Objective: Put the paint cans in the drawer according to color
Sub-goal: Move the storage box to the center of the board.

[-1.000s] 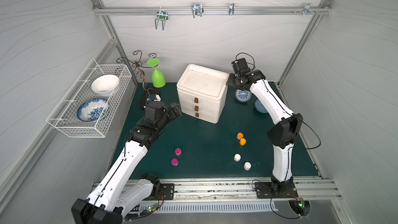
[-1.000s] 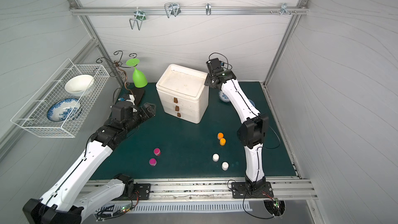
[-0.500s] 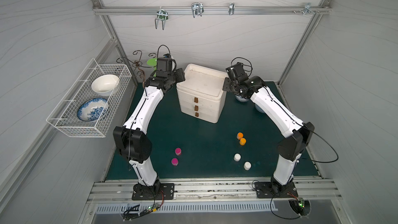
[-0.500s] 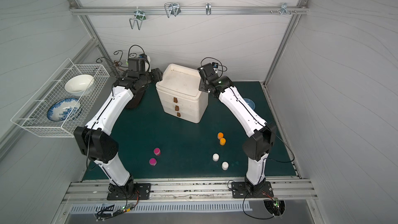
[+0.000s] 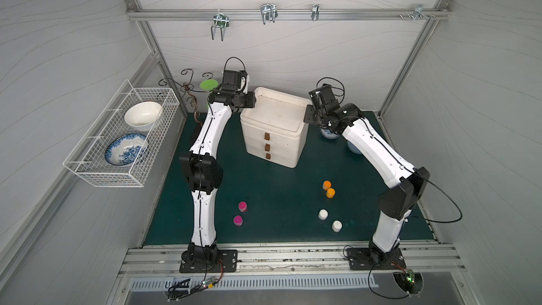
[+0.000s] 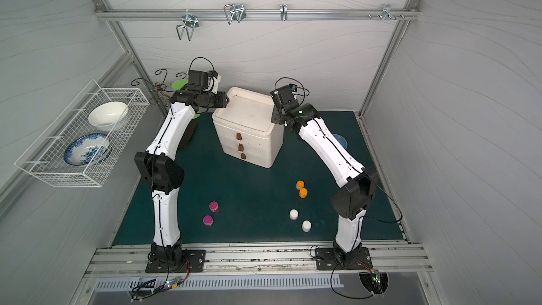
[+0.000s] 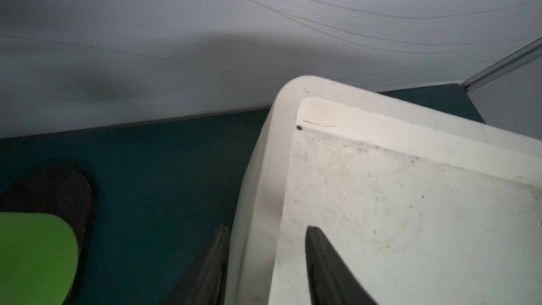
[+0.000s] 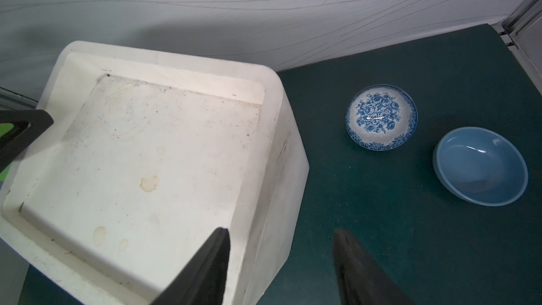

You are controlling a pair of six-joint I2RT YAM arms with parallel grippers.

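1. The six paint cans are standing upright on the green mat, toward its front and well apart from the drawer chest.
2. The magenta pair is sitting near the left arm. The orange pair, its two cans almost touching, and the white pair are sitting toward the right arm.
3. The drawer chest is resting at the back of the mat between the two arms. All three drawers are sitting shut, and the brown tab handles are lining up down its front.
4. The left gripper is straddling the chest's raised top rim, one finger hanging outside the wall and one over the recessed top. I cannot tell whether it is pinching the rim.
5. The right gripper is straddling the opposite top edge. One finger is hovering over the top and the other over the mat, with bare mat showing beside the chest's wall. Its jaws are standing apart, clamping nothing.
6. A blue floral bowl and a plain blue bowl are sitting on the mat beside the chest, under the right arm.
7. A wire basket is hanging on the side wall, holding a white bowl and a blue-patterned dish.
8. A green object and a dark curled stand are sitting in the back corner.
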